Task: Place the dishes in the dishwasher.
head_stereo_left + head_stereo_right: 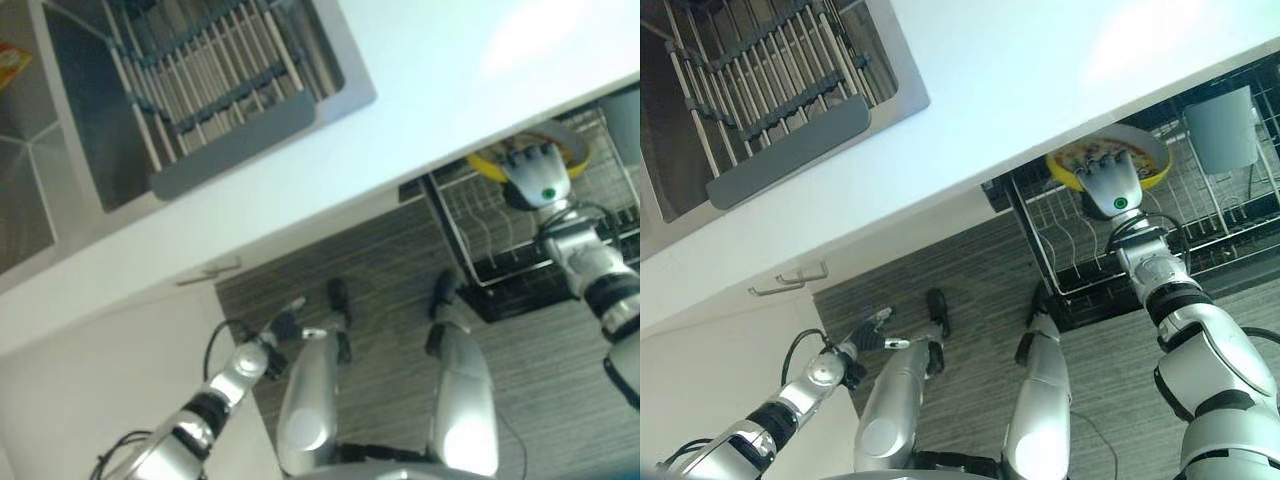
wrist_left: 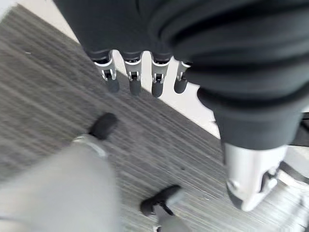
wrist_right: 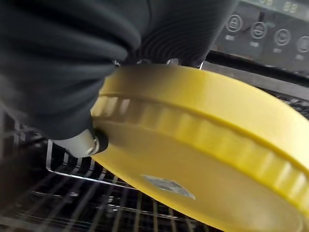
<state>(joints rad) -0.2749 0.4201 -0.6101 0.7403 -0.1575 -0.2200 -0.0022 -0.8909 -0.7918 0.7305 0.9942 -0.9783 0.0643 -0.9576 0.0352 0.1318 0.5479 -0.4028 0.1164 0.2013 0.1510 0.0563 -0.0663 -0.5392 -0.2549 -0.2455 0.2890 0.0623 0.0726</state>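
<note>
Yellow plate (image 1: 1108, 160) sits in the right robot hand (image 1: 1112, 185), held over the pulled-out dishwasher rack (image 1: 1080, 270), just under the edge of the white counter (image 1: 1020, 90). In the right wrist view the plate's ridged underside (image 3: 203, 159) tilts above the rack's dark wires, with the thumb pressed against its rim and the fingers curled over its top edge, so this robot hand is closed on the plate. From the head views the fingers lie across the plate's patterned face. A grey cup (image 1: 1220, 128) stands in the rack just beside the plate, farther along the same basket.

The left robot hand (image 1: 872, 328) hangs low beside the white cabinet front (image 1: 720, 380), over the grey striped floor (image 1: 970, 250). In its wrist view the fingers (image 2: 133, 79) are straight and relaxed, with nothing between them.

On the counter's far side, a sink (image 1: 770, 90) holds a grey dish rack (image 1: 760, 70) with pale ribs. Two metal handles (image 1: 790, 280) show on the cabinet front beneath the counter edge.
</note>
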